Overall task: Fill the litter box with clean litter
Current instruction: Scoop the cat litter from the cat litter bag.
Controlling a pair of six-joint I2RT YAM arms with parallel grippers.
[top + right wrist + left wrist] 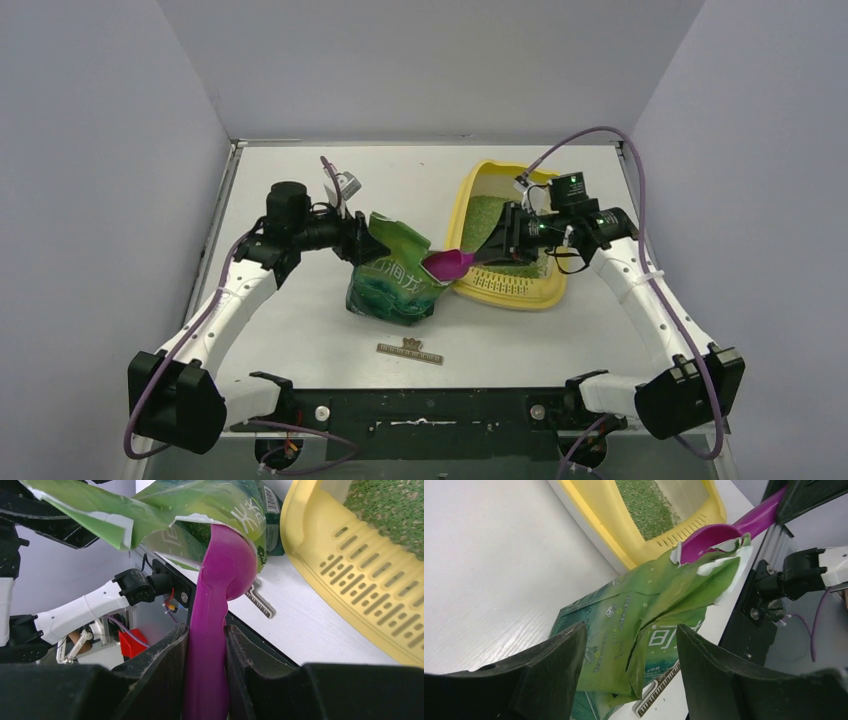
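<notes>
Right gripper [206, 635] pinching scoop [227, 565] handle, left gripper [630, 630] wide, empty, bag [624, 605] just ahead; clean litter [644, 505] loose, spilly: carry level.

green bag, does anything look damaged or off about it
Yes. The green bag has a ragged, torn mouth, with a white inner layer showing along the jagged edges, and it sags crumpled beside the litter box. A loose patterned strip lies on the table in front of it.
</notes>
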